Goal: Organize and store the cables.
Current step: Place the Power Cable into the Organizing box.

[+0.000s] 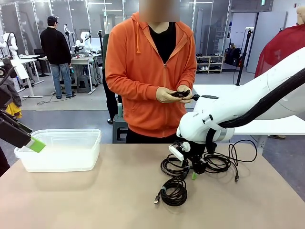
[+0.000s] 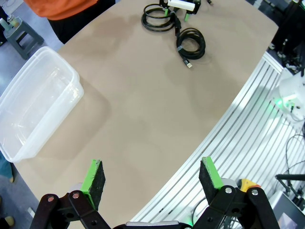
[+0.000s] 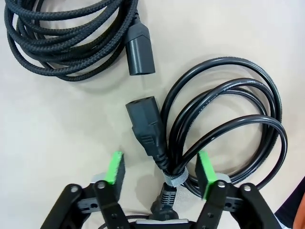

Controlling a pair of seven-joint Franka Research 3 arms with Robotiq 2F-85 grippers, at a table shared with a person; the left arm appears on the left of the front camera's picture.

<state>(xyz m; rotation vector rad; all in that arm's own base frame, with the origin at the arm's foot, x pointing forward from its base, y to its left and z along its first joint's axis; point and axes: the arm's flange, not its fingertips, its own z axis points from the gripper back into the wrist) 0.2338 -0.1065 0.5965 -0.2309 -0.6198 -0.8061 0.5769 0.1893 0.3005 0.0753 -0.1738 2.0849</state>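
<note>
Front view: find right gripper (image 1: 191,171) low on the cables (image 1: 174,191), mid-table, well apart from bin (image 1: 62,151). Left wrist view: left gripper (image 2: 150,167) spread wide, empty. Right wrist view: jaws open astride strapped cable (image 3: 228,119); centre on strap (image 3: 173,179) before closing.

Left end effector (image 1: 33,142) cut by front view's left edge, one green pad (image 1: 36,145) showing. Right end effector (image 1: 189,171) visible below white arm wrist (image 1: 209,119). Small dark item (image 1: 181,93) in person's hands (image 1: 167,95): too small to tell, perhaps cable. Braided black cable coil (image 3: 62,38) cut off top-left in right wrist view. Smooth black cable bundle (image 3: 228,124) strapped end hidden at bottom edge.
</note>
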